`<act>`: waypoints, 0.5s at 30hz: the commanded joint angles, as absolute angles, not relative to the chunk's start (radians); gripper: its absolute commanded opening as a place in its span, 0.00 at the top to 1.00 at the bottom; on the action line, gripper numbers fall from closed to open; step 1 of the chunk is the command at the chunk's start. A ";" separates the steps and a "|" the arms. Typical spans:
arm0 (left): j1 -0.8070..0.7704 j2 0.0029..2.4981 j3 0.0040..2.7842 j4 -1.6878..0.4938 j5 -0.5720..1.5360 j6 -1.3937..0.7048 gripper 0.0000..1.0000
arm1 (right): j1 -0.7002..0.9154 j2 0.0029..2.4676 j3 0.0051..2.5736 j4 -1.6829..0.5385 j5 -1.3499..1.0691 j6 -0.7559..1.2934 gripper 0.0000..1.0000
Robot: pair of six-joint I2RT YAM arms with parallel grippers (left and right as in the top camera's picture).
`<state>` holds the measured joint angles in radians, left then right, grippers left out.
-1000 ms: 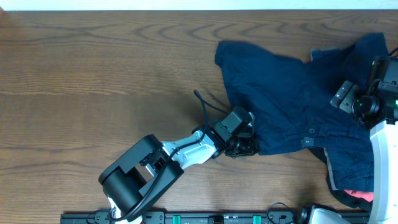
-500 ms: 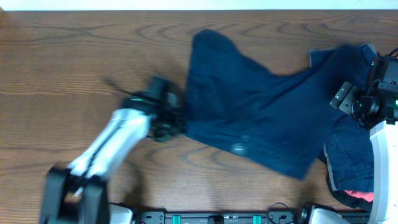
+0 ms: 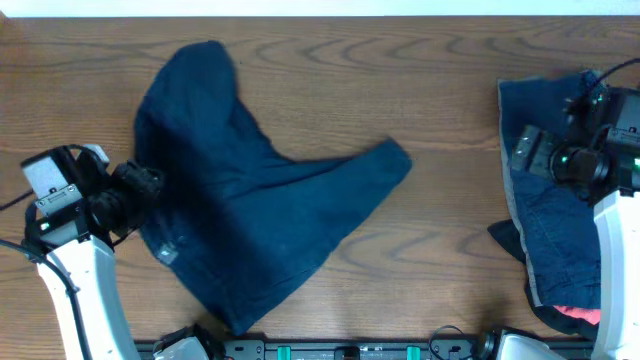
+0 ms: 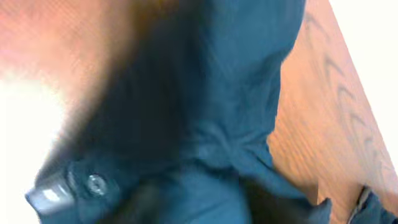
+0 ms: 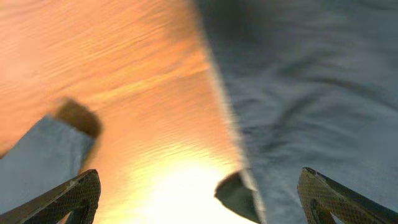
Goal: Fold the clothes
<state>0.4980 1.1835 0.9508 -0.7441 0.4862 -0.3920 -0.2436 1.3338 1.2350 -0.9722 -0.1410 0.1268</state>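
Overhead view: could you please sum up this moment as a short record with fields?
spread garment: navy shorts, lying open on the table, left of centre
left gripper: at the shorts' left edge, half open and still opening
right gripper: open, empty, over the pile's left edge
pile: navy clothes at the right edge, unfolded
red-pink garment: peeking out at the pile's near end

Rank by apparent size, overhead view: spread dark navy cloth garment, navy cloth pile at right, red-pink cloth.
Largest: spread dark navy cloth garment.
Then: navy cloth pile, partly hidden.
Smallest: red-pink cloth, only an edge showing.
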 commanded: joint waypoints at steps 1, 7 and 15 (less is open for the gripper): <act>0.499 1.195 0.954 -0.780 0.486 -0.374 0.02 | -0.213 1.371 1.242 -0.973 -0.296 0.025 0.01; 0.431 1.195 0.954 -0.912 0.543 -0.374 0.02 | -0.142 1.457 1.242 -0.978 -0.377 -0.004 0.01; 0.262 1.195 0.897 -1.060 0.531 -0.379 0.02 | 0.014 1.629 1.242 -0.979 -0.424 0.011 0.01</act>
